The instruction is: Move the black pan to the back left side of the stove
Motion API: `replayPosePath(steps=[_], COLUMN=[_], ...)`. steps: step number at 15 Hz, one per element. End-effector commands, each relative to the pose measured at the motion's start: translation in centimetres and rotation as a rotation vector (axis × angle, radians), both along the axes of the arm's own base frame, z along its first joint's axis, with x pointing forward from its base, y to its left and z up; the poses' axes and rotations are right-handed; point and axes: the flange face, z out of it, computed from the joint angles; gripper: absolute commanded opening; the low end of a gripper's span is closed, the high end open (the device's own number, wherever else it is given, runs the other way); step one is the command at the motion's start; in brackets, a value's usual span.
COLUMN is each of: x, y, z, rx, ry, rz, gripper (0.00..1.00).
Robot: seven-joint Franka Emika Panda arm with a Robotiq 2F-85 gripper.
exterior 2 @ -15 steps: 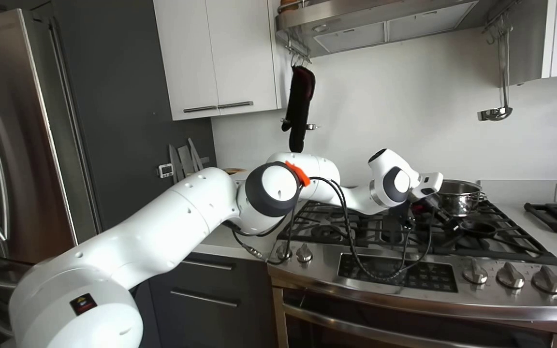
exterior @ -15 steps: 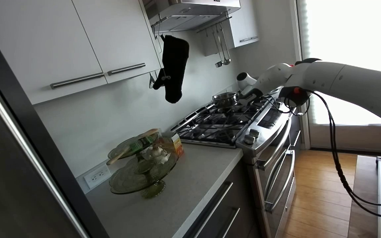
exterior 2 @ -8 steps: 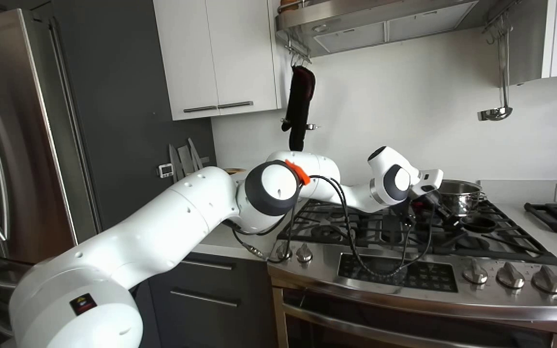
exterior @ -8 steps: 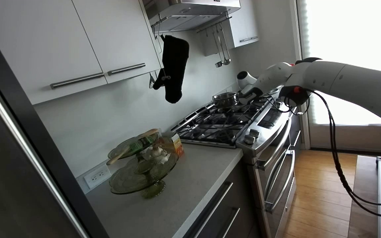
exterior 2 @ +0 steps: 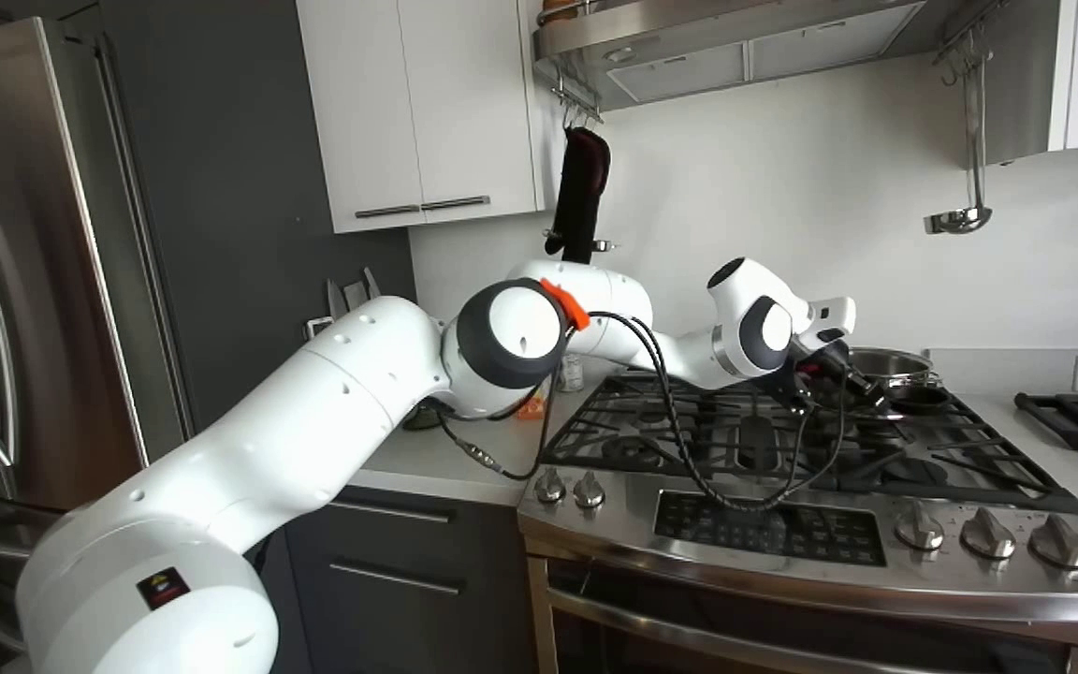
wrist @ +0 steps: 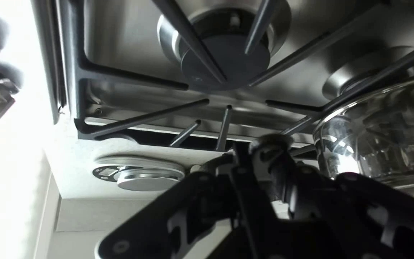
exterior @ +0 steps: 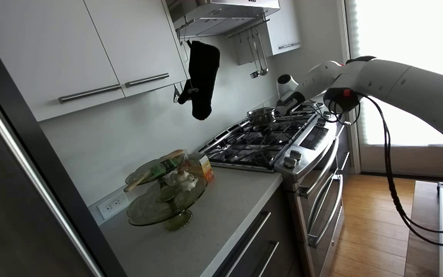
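The small black pan (exterior 2: 918,400) is held at the right side of the stove (exterior 2: 726,576), in front of the steel pot. It appears raised above the grates. My gripper (exterior 2: 876,404) is shut on its handle. In the wrist view my gripper (wrist: 259,169) is dark and blurred, with the handle's rounded, holed end (wrist: 270,140) between the fingers. The pan's bowl is mostly hidden there. In an exterior view the stove (exterior: 308,163) shows its left grates, while the wrist and pot hide the pan.
A steel pot (exterior 2: 890,360) stands on the back right burner, close beside the gripper; it also shows in the wrist view (wrist: 383,144). A ladle (exterior 2: 960,220) and a black oven mitt (exterior: 206,77) hang above. A glass cake stand (exterior: 175,207) stands left of the stove.
The arm and gripper have risen. The pan has come up with the gripper from grate level, showing higher against the pot. The pot has not moved.
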Motion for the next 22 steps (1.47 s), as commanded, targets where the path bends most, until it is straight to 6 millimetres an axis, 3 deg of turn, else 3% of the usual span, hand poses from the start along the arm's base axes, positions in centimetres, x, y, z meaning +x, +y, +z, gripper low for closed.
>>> replayPosePath(steps=[1,8,14,19,22], x=[-3.1,-7.8,-12.7,-17.7,-20.7], y=[0.8,3.0,6.0,9.6,13.5], z=[2.6,5.9,7.0,6.6,6.4], rx=[-0.004,-0.055,-0.098,-0.155,-0.165], ry=[0.070,0.123,0.119,0.095,0.082], rz=[0.098,0.303,0.449,0.559,0.643], gripper=[0.05,0.05,0.05,0.05,0.05])
